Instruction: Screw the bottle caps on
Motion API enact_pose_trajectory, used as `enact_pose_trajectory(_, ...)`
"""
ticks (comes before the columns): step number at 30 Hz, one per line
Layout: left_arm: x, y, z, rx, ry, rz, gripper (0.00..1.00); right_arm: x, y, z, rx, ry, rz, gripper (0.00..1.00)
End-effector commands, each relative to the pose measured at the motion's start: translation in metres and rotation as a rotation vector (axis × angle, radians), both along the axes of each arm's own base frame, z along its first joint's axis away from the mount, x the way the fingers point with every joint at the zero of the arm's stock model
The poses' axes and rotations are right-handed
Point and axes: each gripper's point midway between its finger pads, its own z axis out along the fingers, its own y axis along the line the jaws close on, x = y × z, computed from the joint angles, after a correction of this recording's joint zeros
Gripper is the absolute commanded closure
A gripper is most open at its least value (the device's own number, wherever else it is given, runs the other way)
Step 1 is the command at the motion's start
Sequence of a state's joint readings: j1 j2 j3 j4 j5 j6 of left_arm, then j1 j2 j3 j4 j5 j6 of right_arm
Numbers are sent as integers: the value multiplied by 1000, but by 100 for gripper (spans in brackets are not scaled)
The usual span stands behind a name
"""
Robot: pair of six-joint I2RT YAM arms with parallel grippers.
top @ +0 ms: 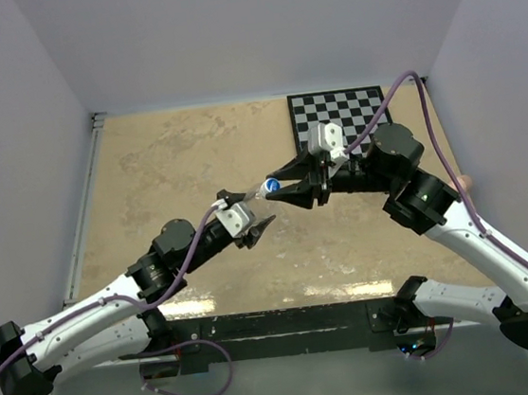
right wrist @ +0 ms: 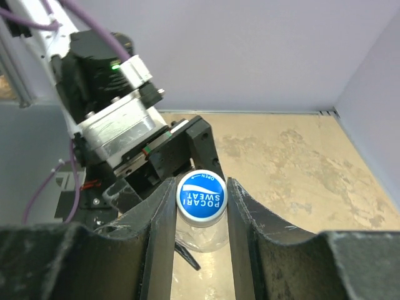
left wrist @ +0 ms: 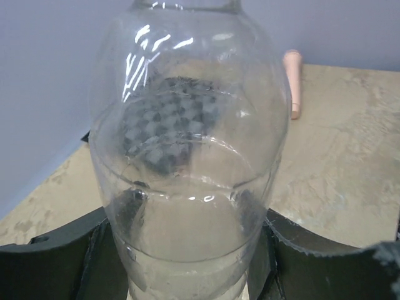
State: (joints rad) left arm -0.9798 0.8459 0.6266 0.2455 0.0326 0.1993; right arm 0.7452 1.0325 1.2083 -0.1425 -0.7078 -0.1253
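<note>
above the table, off its edges, right tool pinches blue cap; left tool clamps clear bottle.

The round blue plastic cap bears white lettering. The rounded plastic bottle is clear, colourless. The marbled beige tabletop carries a black-and-white checkerboard sheet; the short rounded stick is pinkish.

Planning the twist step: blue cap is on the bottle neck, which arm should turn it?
Right. The right gripper is shut on the blue cap, which sits on the neck of the clear bottle. The left gripper clamps the bottle's body, so it likely serves best as the anchor.
</note>
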Motion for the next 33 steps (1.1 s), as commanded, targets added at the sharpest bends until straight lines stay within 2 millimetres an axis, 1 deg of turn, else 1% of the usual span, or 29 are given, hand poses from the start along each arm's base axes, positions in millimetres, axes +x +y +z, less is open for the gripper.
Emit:
enact_pose_trajectory(1, 25, 19, 72, -276, -125, 235, 100, 26, 2, -22, 9, 181, -146, 100)
enact_pose_trajectory(6, 44, 22, 75, -329, -104, 393, 100, 42, 2, -37, 11, 266, -248, 100)
enact_pose_trajectory(8, 50, 27, 74, -364, -96, 474, 100, 43, 3, -42, 13, 277, -258, 100)
enact_pose_trajectory(11, 53, 31, 71, -384, -109, 549, 100, 47, 2, -48, 14, 290, -287, 100)
enact_pose_trajectory(14, 55, 26, 66, -367, -92, 554, 100, 45, 2, -45, 31, 284, -274, 99)
enact_pose_trajectory(16, 55, 23, 60, -346, -77, 542, 100, 41, 3, -39, 40, 253, -246, 81)
enact_pose_trajectory(18, 52, 20, 56, -330, -62, 520, 100, 33, 3, -32, 51, 223, -209, 67)
enact_pose_trajectory(21, 48, 19, 46, -292, -32, 490, 100, 26, -3, -15, 84, 177, -192, 50)
enact_pose_trajectory(22, 47, 19, 43, -276, -18, 483, 100, 21, -4, 0, 113, 131, -169, 43)
enact_pose_trajectory(25, 44, 20, 25, -213, 13, 454, 100, 9, -8, 20, 131, 35, -118, 30)
enact_pose_trajectory(27, 39, 20, 18, -188, 31, 394, 100, 6, -11, 27, 126, -36, -111, 27)
enact_pose_trajectory(28, 37, 21, 15, -182, 46, 362, 100, 6, -13, 25, 110, -42, -115, 26)
enact_pose_trajectory(30, 30, 17, 11, -165, 67, 236, 100, 4, -15, 26, 91, -85, -100, 25)
enact_pose_trajectory(33, 19, 17, 11, -158, 81, 57, 100, -7, -16, 24, 55, -159, -31, 25)
